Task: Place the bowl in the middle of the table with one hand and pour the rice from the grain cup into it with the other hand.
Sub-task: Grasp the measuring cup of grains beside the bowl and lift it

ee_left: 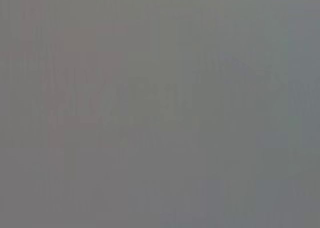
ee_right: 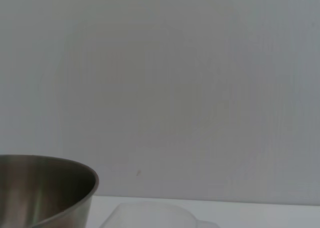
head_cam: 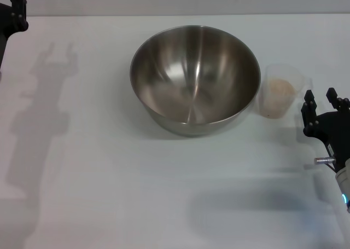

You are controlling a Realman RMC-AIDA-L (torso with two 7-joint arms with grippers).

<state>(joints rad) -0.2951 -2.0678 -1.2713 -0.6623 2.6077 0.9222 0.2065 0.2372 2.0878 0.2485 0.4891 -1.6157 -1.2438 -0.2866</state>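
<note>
Bowl (head_cam: 194, 79) sits mid-table (head_cam: 109, 178), unlabelled grain cup (head_cam: 278, 93) beside it; right tool (head_cam: 320, 104) released nearby

One bowl (head_cam: 194, 79), one grain cup (head_cam: 277, 90), two pincers, left (head_cam: 16, 11) and right (head_cam: 322, 115)

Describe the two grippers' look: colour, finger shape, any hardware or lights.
Both are matte black. The right gripper has two blocky, knuckled fingers, a silver pin on its side, a pale wrist section and a small blue light below. Of the left gripper, only a black jointed edge shows.
</note>
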